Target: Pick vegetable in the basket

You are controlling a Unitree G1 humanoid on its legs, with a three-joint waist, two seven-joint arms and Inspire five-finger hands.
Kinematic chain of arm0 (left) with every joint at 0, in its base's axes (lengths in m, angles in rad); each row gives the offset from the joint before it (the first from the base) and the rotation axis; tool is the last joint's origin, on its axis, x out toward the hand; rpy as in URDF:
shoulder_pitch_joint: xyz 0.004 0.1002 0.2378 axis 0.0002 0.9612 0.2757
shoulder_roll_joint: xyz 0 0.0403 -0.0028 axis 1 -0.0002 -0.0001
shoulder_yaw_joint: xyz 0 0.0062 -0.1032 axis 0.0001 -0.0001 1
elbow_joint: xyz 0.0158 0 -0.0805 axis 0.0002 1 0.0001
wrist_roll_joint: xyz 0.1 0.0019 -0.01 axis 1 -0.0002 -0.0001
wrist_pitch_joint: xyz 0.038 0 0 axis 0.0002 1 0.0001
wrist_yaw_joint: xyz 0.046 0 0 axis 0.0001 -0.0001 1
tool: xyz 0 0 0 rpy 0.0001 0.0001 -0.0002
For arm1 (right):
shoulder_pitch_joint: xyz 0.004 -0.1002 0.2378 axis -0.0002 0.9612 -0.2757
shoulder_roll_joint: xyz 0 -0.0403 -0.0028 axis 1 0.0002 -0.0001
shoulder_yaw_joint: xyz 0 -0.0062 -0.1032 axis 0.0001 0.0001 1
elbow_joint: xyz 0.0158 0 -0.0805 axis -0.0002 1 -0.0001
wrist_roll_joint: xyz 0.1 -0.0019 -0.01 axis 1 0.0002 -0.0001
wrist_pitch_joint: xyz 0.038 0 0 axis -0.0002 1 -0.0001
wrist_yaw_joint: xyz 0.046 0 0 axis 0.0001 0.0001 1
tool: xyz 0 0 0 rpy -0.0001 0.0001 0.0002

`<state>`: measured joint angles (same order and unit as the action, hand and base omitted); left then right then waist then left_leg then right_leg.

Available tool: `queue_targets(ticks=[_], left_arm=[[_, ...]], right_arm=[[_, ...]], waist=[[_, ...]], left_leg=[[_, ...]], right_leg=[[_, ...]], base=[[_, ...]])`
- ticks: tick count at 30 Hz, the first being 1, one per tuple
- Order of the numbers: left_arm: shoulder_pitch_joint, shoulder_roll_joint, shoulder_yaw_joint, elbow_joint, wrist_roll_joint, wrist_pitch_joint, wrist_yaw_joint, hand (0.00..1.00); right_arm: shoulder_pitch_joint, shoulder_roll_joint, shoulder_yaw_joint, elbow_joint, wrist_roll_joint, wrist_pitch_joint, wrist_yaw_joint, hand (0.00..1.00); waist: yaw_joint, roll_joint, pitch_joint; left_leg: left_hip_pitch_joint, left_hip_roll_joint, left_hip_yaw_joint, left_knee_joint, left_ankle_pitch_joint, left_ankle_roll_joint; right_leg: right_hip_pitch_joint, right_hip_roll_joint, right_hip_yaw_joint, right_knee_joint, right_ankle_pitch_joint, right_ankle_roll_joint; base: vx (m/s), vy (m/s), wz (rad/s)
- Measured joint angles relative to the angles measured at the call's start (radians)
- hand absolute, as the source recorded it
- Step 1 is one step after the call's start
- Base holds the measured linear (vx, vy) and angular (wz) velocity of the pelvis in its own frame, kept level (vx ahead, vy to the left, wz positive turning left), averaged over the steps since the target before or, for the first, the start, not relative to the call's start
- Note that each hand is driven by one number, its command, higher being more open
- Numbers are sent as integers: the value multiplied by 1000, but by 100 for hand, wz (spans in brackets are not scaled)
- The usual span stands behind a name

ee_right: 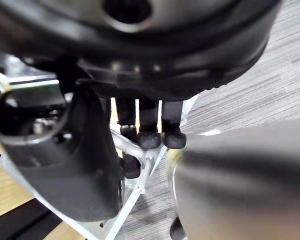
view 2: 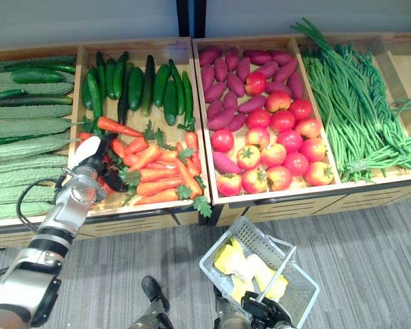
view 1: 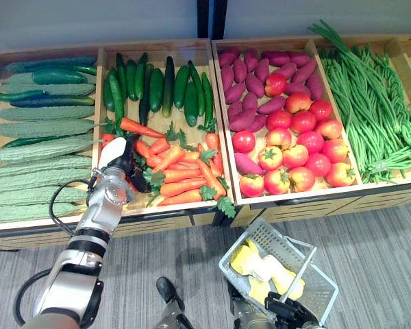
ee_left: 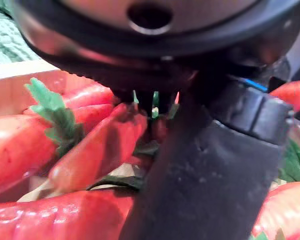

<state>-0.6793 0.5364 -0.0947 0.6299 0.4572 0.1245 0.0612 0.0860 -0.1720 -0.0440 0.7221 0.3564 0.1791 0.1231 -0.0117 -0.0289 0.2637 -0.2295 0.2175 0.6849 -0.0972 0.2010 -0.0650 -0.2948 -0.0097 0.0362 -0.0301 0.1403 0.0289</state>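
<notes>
Four wooden bins (view 1: 301, 197) side by side. Far left: bitter gourds (view 1: 34, 147) with some cucumbers at the back. Second bin: more cucumbers (view 1: 157, 86) at the back, carrots (view 1: 181, 171) with green tops in the front half. Left hand (view 1: 131, 164) down in the carrots at that pile's left edge, white-covered back up, dark fingers on the pile. In the left wrist view the thumb (ee_left: 205, 170) sits just beside a carrot (ee_left: 97, 155), fingers hidden; cannot tell if anything is grasped. Third bin: purple sweet potatoes (view 1: 250, 75) at the back and left, tomatoes (view 1: 294, 147) at the front right. Fourth bin: long green beans (view 1: 370, 103). Plastic basket (view 1: 267, 236) in front of the third bin, over grey carpet floor (view 1: 383, 260), tilted, yellow produce (view 1: 260, 271) inside. Right hand (view 1: 288, 314) below it, fingers (ee_right: 149, 135) curled round the basket's handle (view 1: 303, 264).
</notes>
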Motion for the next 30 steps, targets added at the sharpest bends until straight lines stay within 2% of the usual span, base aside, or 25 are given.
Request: queue_targets(ticks=[6, 10, 12, 16, 22, 26, 30], left_arm=[[-15, -30, -20, 25, 22, -55, 7, 0], [-35, -30, -36, 26, 21, -61, 60, 0], [-35, -21, -63, 25, 14, -59, 68, 0], [-31, 3, -113, 17, -21, -57, 65, 0], [2, 108, -126, -166, -59, -45, 47, 0], [2, 155, -83, -313, -91, -45, 62, 0], [29, 155, -20, -404, -162, -62, 70, 0]], right_arm=[[-43, -17, 26, 23, 0, -1, 25, 0], [-63, -18, 31, 39, -1, -1, 36, 0], [-63, -22, 27, 42, -1, 0, 36, 0], [-60, -21, 20, 62, -1, 0, 37, 0], [14, 36, -94, 63, 0, 9, 24, 0], [63, 53, -139, 64, 0, 21, -7, 0], [116, 52, -180, 82, -2, 48, -25, 0]], waist=[[1, -2, 4], [-5, -22, 16], [-12, -24, 17], [-27, -21, 15], [-36, -10, 6], [-26, 10, -43], [-19, 49, -143]], left_leg=[[-5, -34, 8, 0, -4, 10], [-7, -53, 7, 0, -10, 19], [-7, -64, 3, 0, -12, 21], [10, -82, -13, 0, -21, 35], [85, -93, -53, 0, -30, 38], [119, -91, -69, 0, -40, 32], [171, -84, -73, 0, -59, 20]], right_leg=[[-1, -36, 4, -9, 14, 21], [-1, -55, 4, -11, 19, 30], [2, -65, 2, -11, 19, 36], [38, -83, -15, -27, 19, 46], [138, -95, -63, -25, -9, 48], [185, -94, -88, -24, -32, 44], [240, -87, -95, -24, -53, 36]], base=[[24, 99, 3], [17, 99, 4], [48, 108, 8], [78, 89, 14], [135, 37, 20], [124, -14, 15], [75, -28, 1]])
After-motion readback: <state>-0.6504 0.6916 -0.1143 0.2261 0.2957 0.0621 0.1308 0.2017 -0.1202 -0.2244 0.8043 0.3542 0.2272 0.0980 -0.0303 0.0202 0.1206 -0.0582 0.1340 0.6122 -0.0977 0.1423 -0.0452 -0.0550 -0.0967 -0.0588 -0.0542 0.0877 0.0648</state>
